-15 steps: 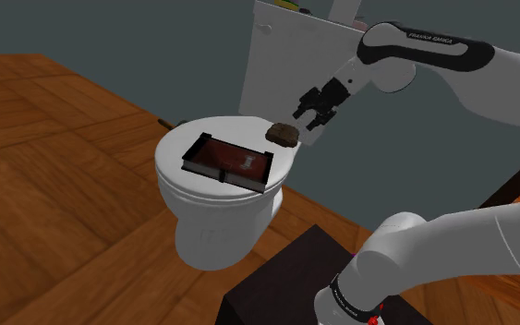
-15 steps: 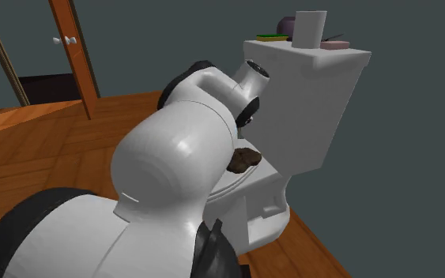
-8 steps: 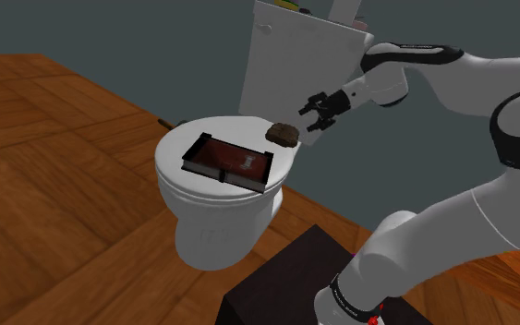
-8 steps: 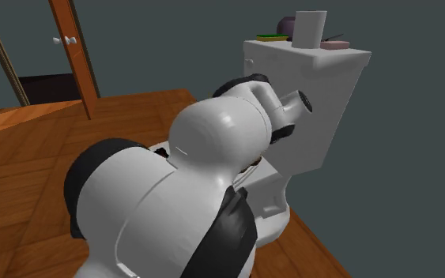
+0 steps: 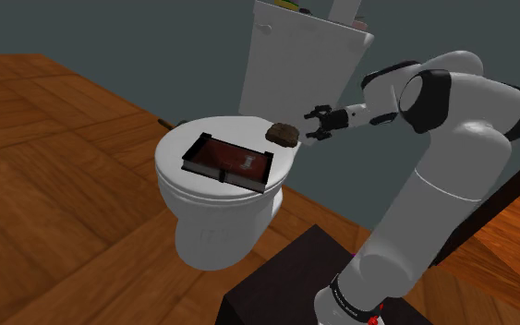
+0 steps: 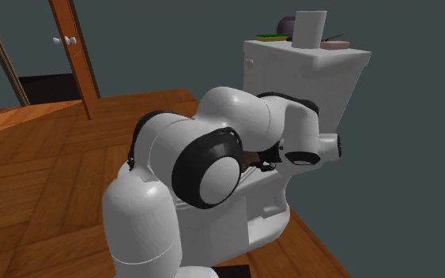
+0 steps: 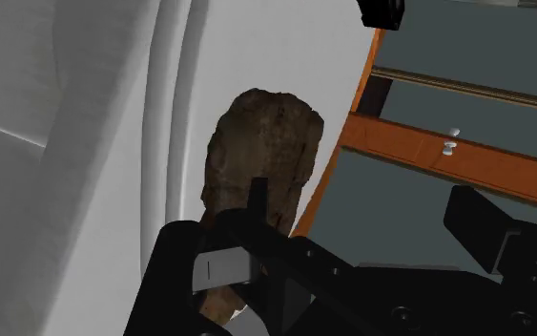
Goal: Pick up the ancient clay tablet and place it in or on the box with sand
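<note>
Scene: A white toilet [image 5: 213, 226], its lid [image 5: 176, 148] shut, stands on a wooden floor [image 5: 54, 222]. A white arm [image 5: 452, 157] reaches in from the right of the shoulder view.
Tablet: A rough brown clay tablet [image 5: 284, 134] lies at the lid's edge, just right of centre in the shoulder view, close beside the box.
Box: A dark, shallow box with sand [image 5: 219, 172], reddish inside, sits mid-lid.
Tool: The black tool [image 5: 312, 124] hangs just right of the tablet, its fingers [image 7: 485, 229] apart, holding nothing.
Risk: In the wrist view the tablet sits against 1 finger, not midway between the 2. Closing from here could nudge it off the lid's edge.
</note>
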